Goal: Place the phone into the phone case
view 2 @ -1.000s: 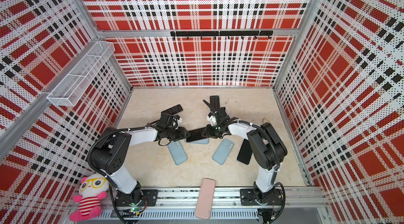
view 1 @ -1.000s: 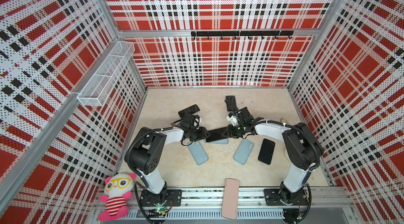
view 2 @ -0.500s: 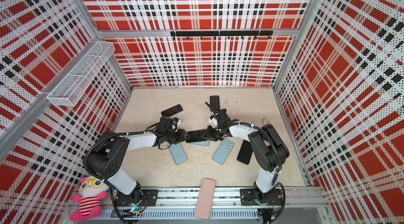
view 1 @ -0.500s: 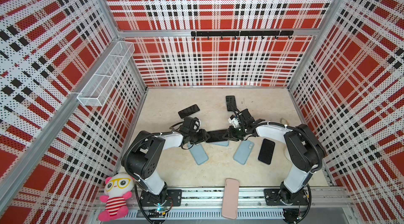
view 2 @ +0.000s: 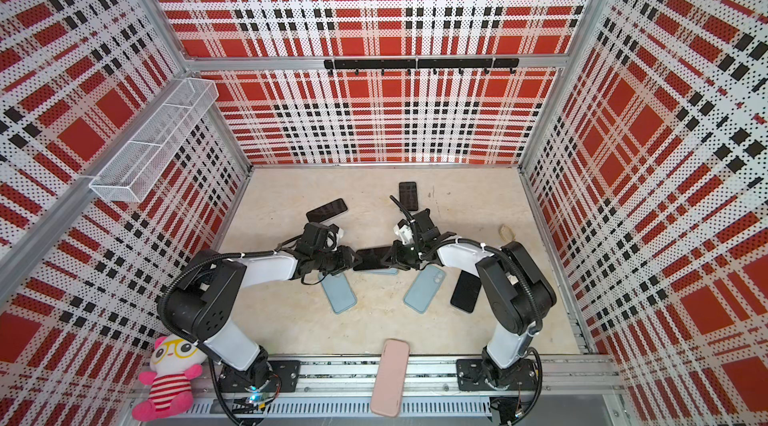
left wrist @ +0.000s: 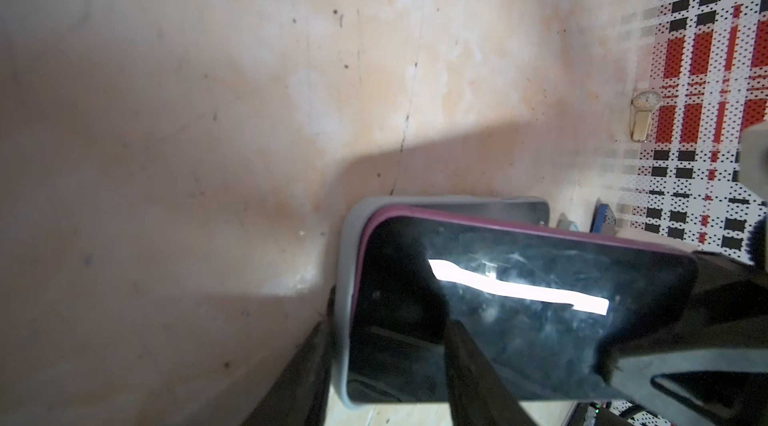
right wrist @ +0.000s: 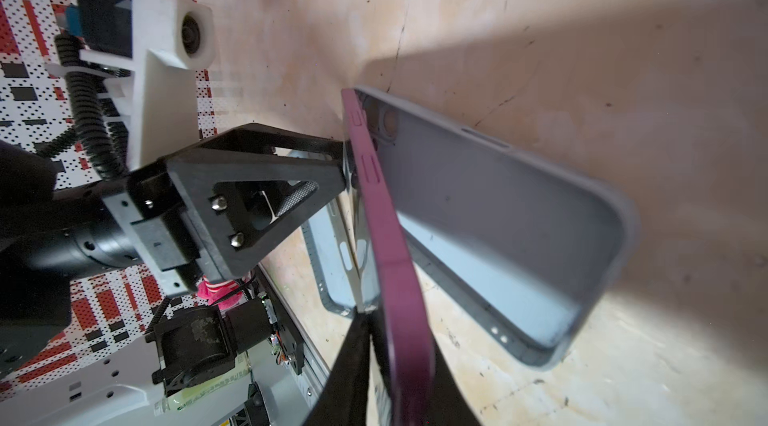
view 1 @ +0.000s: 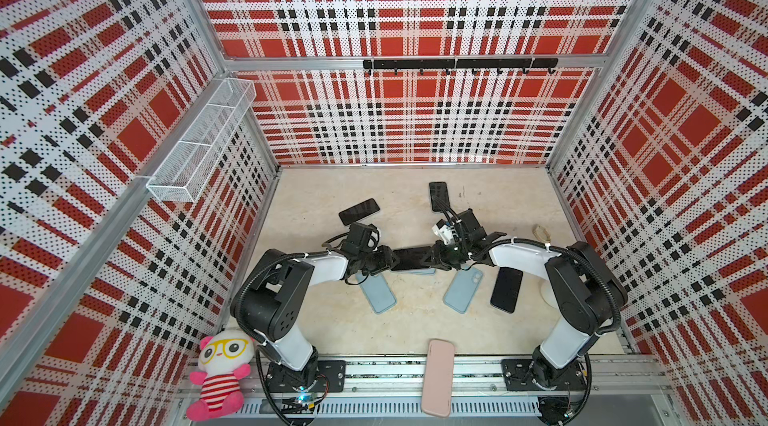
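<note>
Left wrist view | grey phone case (left wrist: 343,278) is clamped by left gripper (left wrist: 386,320), mid-scene | phone (left wrist: 519,320) is seated at left end, tilted out at right | phone is clamped by right gripper (right wrist: 395,365) | insertion judged underway; raised end to be pressed flush next.

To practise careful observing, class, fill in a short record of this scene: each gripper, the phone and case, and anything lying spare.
left gripper: shut on case and phone where they meet
right gripper: shut on phone's other end
phone: one end in case, other end angled out
height: both held off the table
spare: black phone on table, pink case on front rail
</note>
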